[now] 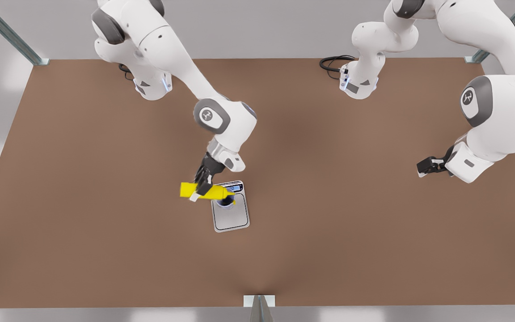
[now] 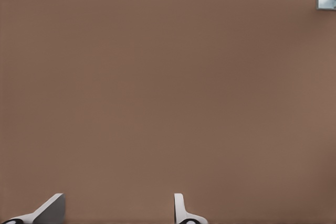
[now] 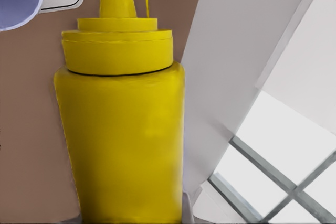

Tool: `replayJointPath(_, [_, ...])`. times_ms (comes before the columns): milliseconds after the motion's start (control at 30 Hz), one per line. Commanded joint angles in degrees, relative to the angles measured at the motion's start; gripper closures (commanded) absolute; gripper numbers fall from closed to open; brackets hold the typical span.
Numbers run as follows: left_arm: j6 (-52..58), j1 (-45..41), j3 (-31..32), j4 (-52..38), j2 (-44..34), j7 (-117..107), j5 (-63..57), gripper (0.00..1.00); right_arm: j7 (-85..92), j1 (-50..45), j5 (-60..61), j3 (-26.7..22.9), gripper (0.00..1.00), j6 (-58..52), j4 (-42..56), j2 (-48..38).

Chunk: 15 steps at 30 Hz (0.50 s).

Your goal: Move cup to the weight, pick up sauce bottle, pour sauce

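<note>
Clamped in my right gripper (image 1: 201, 185), the sauce bottle (image 1: 204, 191) lies near level, nozzle over the cup (image 1: 226, 202) on the weight (image 1: 233, 217). Left gripper (image 1: 424, 167) waits spread, well apart.

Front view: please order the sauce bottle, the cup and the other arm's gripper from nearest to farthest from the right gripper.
1. Sauce bottle: held in the right gripper, lying sideways.
2. Cup: on the scale, under the nozzle.
3. Left gripper: far off at the front view's right, waiting above the table.
</note>
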<state>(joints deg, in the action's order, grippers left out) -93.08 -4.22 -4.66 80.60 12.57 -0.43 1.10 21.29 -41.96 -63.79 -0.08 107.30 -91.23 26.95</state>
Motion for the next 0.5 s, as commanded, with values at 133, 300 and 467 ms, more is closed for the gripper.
replayJointPath(133, [0.0,0.0,0.0,0.0,0.0,0.0,0.04,0.0,-1.08,-0.58,-3.53,-0.09,0.41,-4.21,-0.71,2.32])
replayJointPath(300, [0.0,0.0,0.09,0.0,0.0,0.0,-0.05,0.0,-6.79,0.12,-5.99,-0.27,0.41,-4.3,-3.34,3.28])
replayJointPath(467, [0.0,0.0,0.09,0.0,0.0,0.0,0.04,0.0,-9.34,-0.67,-6.96,-0.18,0.41,-4.65,-5.45,3.2])
